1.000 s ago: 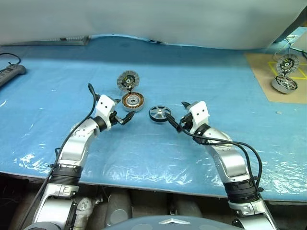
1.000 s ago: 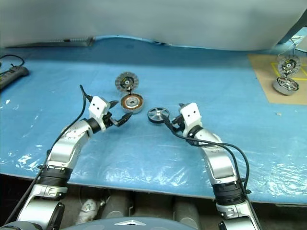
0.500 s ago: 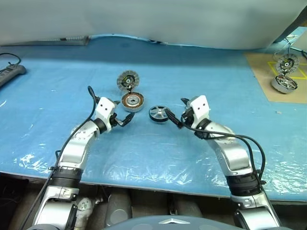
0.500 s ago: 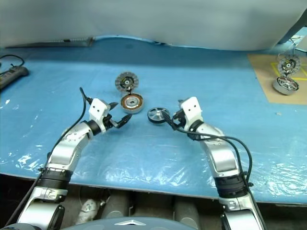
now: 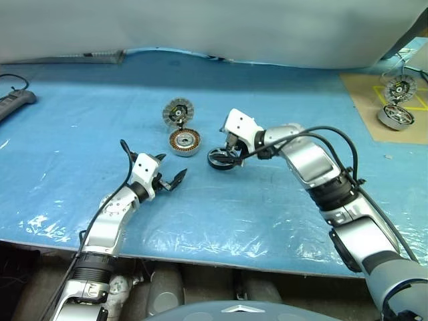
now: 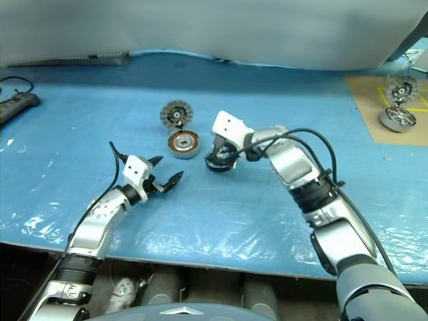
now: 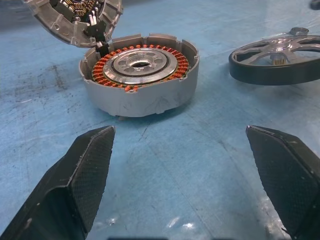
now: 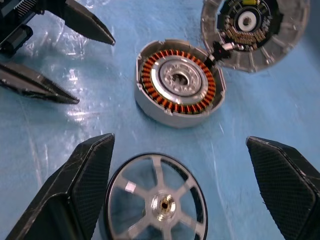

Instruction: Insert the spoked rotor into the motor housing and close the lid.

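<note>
The motor housing, a shallow silver can with copper windings, lies on the blue mat. Its lid stands hinged open behind it, striped inner face showing. The spoked rotor lies flat just right of the housing. My right gripper hovers open over the rotor, tilted down. In the right wrist view the rotor sits between the spread fingers without touching them, the housing beyond. My left gripper is open, in front of the housing, nothing between its fingers.
A black power strip lies at the mat's far left. A second motor assembly stands on a brown board at the far right. A white backdrop closes the back of the table, and the table's front edge runs just below my forearms.
My right gripper has swung left and up from beside the rotor to over it, turning downward. The left gripper has drawn back and down, away from the housing.
</note>
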You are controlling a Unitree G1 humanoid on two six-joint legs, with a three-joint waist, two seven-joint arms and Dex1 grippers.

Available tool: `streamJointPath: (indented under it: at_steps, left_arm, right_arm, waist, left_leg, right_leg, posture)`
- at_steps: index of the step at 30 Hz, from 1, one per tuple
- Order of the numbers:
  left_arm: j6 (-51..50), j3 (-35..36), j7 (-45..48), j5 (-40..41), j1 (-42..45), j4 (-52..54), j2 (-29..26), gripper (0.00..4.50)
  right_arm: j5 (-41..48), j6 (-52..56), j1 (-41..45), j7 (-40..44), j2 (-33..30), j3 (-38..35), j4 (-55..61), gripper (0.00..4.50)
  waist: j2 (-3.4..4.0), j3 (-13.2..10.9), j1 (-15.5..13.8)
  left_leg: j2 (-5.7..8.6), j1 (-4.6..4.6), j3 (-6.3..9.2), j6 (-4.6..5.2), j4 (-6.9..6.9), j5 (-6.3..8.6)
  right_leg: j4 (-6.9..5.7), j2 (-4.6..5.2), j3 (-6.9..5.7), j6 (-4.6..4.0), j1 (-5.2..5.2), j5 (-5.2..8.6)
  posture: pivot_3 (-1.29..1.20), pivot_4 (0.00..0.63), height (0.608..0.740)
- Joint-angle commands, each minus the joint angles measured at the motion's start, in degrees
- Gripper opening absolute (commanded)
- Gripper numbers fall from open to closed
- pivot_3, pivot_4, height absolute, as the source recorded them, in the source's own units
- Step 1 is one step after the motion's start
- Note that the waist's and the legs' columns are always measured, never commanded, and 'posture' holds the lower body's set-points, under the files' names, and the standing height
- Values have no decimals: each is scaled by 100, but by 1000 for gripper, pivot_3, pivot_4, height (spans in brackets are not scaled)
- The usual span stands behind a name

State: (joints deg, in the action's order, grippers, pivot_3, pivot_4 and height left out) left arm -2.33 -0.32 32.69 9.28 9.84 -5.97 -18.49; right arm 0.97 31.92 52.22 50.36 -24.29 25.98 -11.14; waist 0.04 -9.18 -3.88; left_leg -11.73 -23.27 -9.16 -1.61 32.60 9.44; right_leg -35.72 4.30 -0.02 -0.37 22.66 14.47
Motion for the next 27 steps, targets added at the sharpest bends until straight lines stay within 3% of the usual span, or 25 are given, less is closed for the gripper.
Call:
streamJointPath:
  at_steps: [1,14,27]
  left_arm:
    - [207,106,-140,-9,-118,233,15,4500]
    - [398,279,-529,33,-780,636,72,4500]
    - [222,341,-614,24,-758,851,24,4500]
  right_arm:
    - [-257,-586,544,132,399,171,-771,4479]
    - [-1043,-2913,1494,-2,1781,261,-3927,4479]
    - [-1543,-3639,1853,-570,2296,5,-5741,4479]
  waist:
    - [0,0,-1]
    - [-2,-1,17]
    - [-1,-2,13]
  left_leg:
    - [-3,0,0,0,2,0]
    - [-9,-36,-1,2,20,0]
    - [-13,-37,-1,4,24,1]
  right_leg:
    - [-2,0,0,-14,0,7]
    - [-14,-2,-7,-34,36,9]
    - [-16,-1,-7,-38,38,9]
  posture:
    - [0,150,740]
    - [0,150,740]
    - [0,150,740]
